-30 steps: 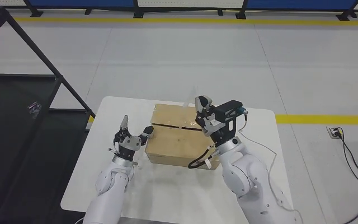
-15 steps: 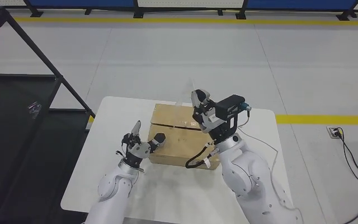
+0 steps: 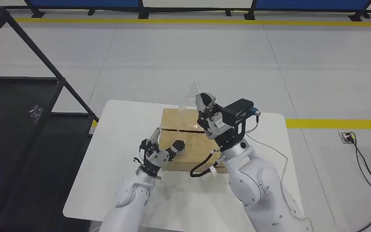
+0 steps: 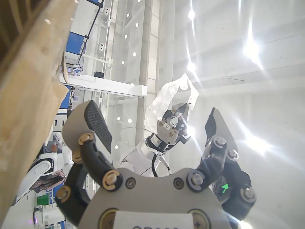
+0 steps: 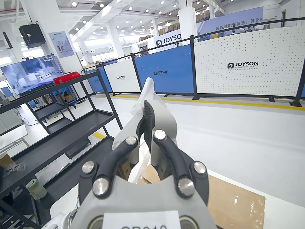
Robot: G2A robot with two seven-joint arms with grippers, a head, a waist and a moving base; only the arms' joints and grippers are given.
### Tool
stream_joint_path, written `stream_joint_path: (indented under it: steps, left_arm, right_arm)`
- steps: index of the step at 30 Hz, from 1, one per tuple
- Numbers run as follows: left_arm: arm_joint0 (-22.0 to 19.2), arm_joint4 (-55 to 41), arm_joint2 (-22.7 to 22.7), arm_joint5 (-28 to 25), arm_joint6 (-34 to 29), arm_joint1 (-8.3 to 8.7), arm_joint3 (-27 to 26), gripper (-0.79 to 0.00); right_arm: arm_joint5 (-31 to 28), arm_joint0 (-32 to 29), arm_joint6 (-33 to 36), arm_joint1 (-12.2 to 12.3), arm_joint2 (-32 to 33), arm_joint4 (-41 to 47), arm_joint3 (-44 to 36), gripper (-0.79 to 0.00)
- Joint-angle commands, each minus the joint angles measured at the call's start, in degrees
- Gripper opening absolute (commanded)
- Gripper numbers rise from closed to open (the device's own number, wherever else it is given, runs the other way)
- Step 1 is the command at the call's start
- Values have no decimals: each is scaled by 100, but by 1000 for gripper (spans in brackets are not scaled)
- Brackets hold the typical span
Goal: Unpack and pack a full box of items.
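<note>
A black rack (image 3: pixel 23 151) stands at the far left, just beside the white table (image 3: pixel 110 174). The left gripper (image 3: pixel 166 141) sits over the table's near-left part, at the near-left corner of the box (image 3: pixel 182 124). Its fingers (image 4: pixel 97 125) are spread wide apart with nothing between them. In the left wrist view a raw cardboard edge (image 4: pixel 28 72) lies close beside one finger, but whether the two touch cannot be told.

The brown cardboard box rests in the middle of the table, nearer the far edge, and a seam runs across its top.

The right gripper (image 3: pixel 202 102) is raised above the far part of the box. Its fingers are pressed together on a thin, clear strip (image 5: pixel 149 84), possibly tape or plastic film. The strip stands up past the fingertips and also trails down towards the box top. From above, its pale free end (image 3: pixel 190 93) shows beyond the far edge of the box.

Further right, a yellow line (image 3: pixel 324 123) crosses the pale floor beside the table.
</note>
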Motion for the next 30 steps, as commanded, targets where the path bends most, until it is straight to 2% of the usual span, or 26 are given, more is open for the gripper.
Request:
stream_joint_path:
  steps: [1,2,5,10,19,21,22,24,30]
  left_arm:
    - [-42,-43,49,-35,44,-17,53,-231]
    - [-61,-68,68,-67,64,-26,79,-366]
    - [-88,-111,121,-120,40,-44,128,-440]
    - [-56,-116,142,-165,-30,-48,134,-477]
    - [40,-134,113,-197,-168,-38,30,-499]
    - [45,-129,105,-201,-175,-36,16,-536]
    - [48,-136,98,-205,-178,-35,5,-579]
    - [60,-135,77,-219,-190,-31,-22,-770]
    - [91,102,-201,-363,-68,32,-64,-785]
  right_arm:
    - [-13,-7,4,-5,0,7,6,-785]
    - [-16,-11,13,-7,2,12,12,-785]
    - [-23,-18,21,-14,8,8,12,-785]
    - [-6,-45,10,-27,19,2,-3,-785]
    - [0,1,32,-54,53,56,88,-785]
    - [0,17,67,-59,54,55,112,-785]
    - [5,22,79,-62,54,54,117,-785]
    - [34,34,169,-67,63,67,135,-785]
    - [164,118,704,-67,200,174,133,-785]
